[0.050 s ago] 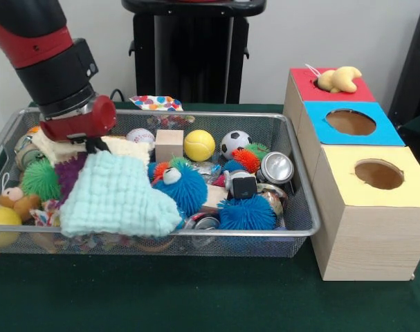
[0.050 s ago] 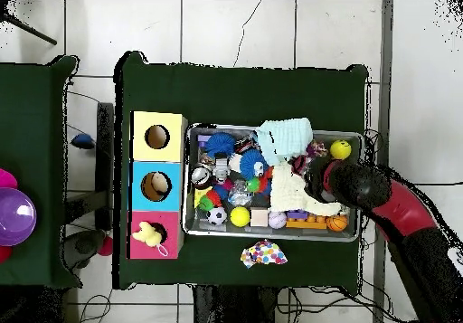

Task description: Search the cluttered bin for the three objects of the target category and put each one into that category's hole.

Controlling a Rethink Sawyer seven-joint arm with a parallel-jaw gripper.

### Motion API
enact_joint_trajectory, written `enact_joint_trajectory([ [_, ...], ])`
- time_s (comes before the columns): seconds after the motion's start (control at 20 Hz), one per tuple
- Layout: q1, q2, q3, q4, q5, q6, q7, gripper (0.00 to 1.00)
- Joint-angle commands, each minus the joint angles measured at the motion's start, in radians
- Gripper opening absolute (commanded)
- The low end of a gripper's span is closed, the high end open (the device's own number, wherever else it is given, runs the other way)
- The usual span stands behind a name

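Red and black, the gripper sits low over the left part of the wire bin, its fingers pinched on the top edge of a mint knitted cloth that hangs down over the clutter toward the bin's near rim. Just behind the cloth lies a cream cloth, and a purple spiky ball shows at its left edge. A green spiky ball and a yellow toy crowd the left wall. To the right of the mint cloth lie a blue furry ball, a wooden block, a yellow ball, a soccer ball and a metal can. Little bare mesh shows between them.

Right of the bin, almost touching it, stand three boxes in a row: a yellow hole, a blue hole, and a red-topped box with a yellow plush lying on it. Green bench lies open in front of the bin.
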Motion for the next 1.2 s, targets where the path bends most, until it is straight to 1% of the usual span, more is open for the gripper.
enact_joint_trajectory([
  [0.05,0.031,0.050,0.116,0.105,-0.016,-0.048,-0.049,0.00],
  [0.15,0.034,0.050,0.112,0.112,0.004,-0.062,-0.004,0.00],
  [0.5,0.072,0.025,0.065,0.094,-0.042,-0.036,-0.017,0.00],
  [0.55,0.073,0.023,0.065,0.096,-0.046,-0.054,-0.015,1.00],
  [0.75,0.116,-0.008,0.011,0.075,-0.076,-0.036,0.000,1.00],
  [0.8,0.123,-0.016,0.004,0.070,-0.086,-0.023,-0.013,1.00],
  [0.85,0.146,-0.041,-0.021,0.057,-0.110,-0.004,-0.023,1.00],
  [0.9,0.156,-0.057,-0.033,0.055,-0.115,0.003,-0.020,1.00],
  [0.95,0.182,-0.103,-0.069,0.048,-0.143,0.053,-0.032,1.00],
  [1.0,0.192,-0.132,-0.083,0.047,-0.156,0.086,-0.045,1.00],
  [1.05,0.209,-0.185,-0.103,0.045,-0.167,0.148,-0.063,1.00],
  [1.15,0.217,-0.244,-0.118,0.051,-0.165,0.194,-0.066,1.00],
  [1.2,0.216,-0.260,-0.117,0.053,-0.163,0.207,-0.069,1.00],
])
